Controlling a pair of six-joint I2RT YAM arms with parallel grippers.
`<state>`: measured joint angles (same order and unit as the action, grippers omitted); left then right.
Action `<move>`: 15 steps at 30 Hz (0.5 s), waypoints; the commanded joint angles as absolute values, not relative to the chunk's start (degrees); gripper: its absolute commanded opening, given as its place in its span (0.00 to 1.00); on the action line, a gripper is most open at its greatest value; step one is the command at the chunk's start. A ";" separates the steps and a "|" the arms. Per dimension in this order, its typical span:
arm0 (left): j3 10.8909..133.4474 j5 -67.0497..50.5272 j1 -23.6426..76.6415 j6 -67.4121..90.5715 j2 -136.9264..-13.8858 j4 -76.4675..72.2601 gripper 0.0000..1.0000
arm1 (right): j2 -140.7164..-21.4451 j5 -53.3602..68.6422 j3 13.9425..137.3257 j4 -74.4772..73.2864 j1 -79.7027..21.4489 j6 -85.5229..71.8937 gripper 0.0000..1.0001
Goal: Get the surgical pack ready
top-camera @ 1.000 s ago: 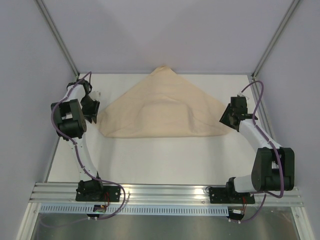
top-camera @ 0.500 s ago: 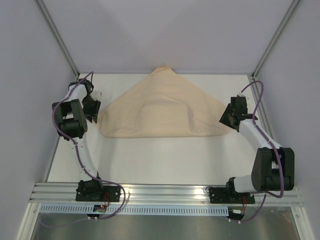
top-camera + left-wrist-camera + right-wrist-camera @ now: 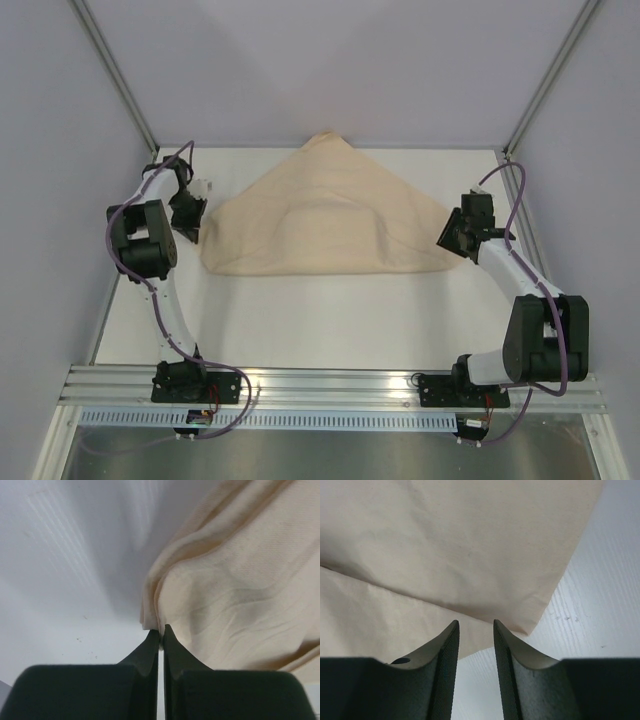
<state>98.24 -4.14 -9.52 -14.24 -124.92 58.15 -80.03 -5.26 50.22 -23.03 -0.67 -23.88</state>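
The tan wrap sheet [image 3: 330,225] lies folded into a triangle on the white table, with a raised bump in its middle. The tray, clamps, tweezers, gauze and packets are hidden or out of view. My left gripper [image 3: 196,234] is at the sheet's left edge. In the left wrist view the gripper [image 3: 161,629] is shut, its tips pinching the sheet's folded edge [image 3: 150,615]. My right gripper [image 3: 446,240] is at the sheet's right corner. In the right wrist view it [image 3: 475,625] is open, just above the layered corner of the sheet [image 3: 470,555].
The white table [image 3: 330,310] extends in front of the sheet to the metal rail [image 3: 330,385] at the near edge. Grey walls and slanted frame posts [image 3: 120,90] close in the left, right and back sides.
My left gripper has moved a little toward the middle, and the sheet's left corner has shifted slightly right with it. The right arm has barely moved.
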 commanded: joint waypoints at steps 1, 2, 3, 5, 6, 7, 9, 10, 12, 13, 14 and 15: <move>97.38 -8.26 -6.25 -15.91 -116.47 57.65 0.00 | -77.96 1.64 49.66 -19.34 -0.62 -23.20 0.36; 97.38 -8.52 -5.28 -16.34 -115.06 58.96 0.00 | -77.96 3.41 49.48 -18.38 -0.70 -23.64 0.35; 97.47 -9.74 -4.40 -16.96 -112.35 59.58 0.00 | -78.13 6.56 49.05 -17.41 -0.96 -24.16 0.35; 98.26 -11.24 -1.42 -17.49 -109.88 62.12 0.00 | -78.57 8.08 49.13 -15.30 -1.75 -24.70 0.35; 98.78 -13.16 -0.36 -17.49 -108.12 63.10 0.00 | -79.44 8.09 49.91 -15.12 -3.32 -24.52 0.34; 100.09 -14.05 1.56 -17.40 -107.50 63.98 0.00 | -80.06 8.09 50.44 -15.12 -4.04 -24.35 0.34; 101.68 -16.77 3.24 -17.05 -106.00 66.53 0.00 | -82.42 9.30 51.50 -15.03 -5.97 -23.91 0.34; 103.26 -17.74 5.08 -16.62 -105.82 67.32 0.00 | -83.40 10.53 52.37 -14.25 -6.41 -24.08 0.33; 104.93 -19.24 7.02 -16.09 -105.64 68.81 0.00 | -86.90 14.48 53.17 -12.67 -7.11 -25.31 0.32; 107.12 -19.60 9.29 -15.65 -105.82 69.78 0.00 | -88.23 15.37 54.13 -12.40 -7.29 -25.57 0.31; 108.44 -20.56 10.36 -15.30 -106.52 70.22 0.00 | -89.37 15.99 54.58 -12.13 -7.56 -26.10 0.30; 109.85 -21.18 11.76 -15.03 -107.05 70.83 0.00 | -91.65 16.17 55.10 -11.61 -8.17 -26.19 0.29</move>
<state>105.82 -16.45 9.13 -15.77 -106.50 67.16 -87.48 11.64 52.18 -15.57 -7.33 -24.64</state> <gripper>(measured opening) 0.018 0.303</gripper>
